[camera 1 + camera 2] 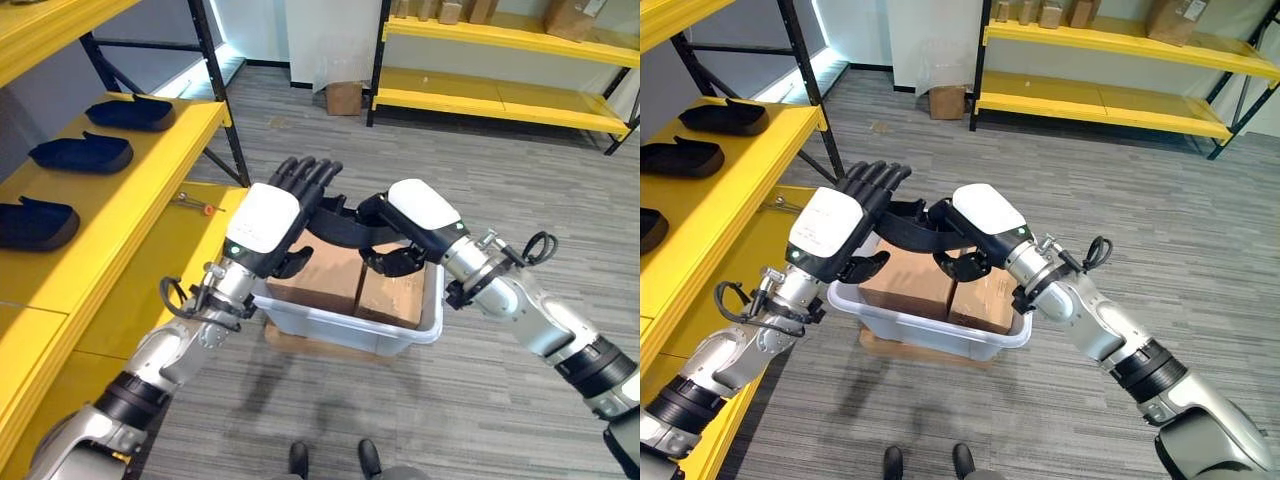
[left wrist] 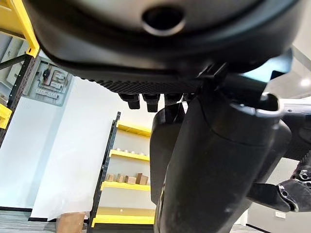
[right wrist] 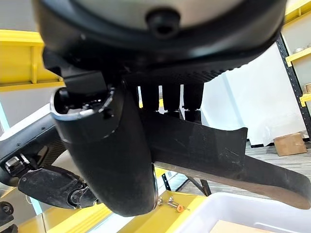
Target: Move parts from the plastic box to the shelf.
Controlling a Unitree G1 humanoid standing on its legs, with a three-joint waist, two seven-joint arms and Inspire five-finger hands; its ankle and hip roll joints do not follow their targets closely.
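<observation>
Open floor lay clear at upper centre & right of frame. At left, three dark parts sat on the yellow shelf, w/ bare room at its lower left. Both hands, left & right, crowded over the plastic box at centre. Black upright barred the shelf's far corner.

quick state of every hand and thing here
black part: held up over the box, between both hands
right hand: curled round the part
left hand: fingers straight, against the part
plastic box: on the floor, cardboard boxes inside
shelf: three black parts on it
</observation>
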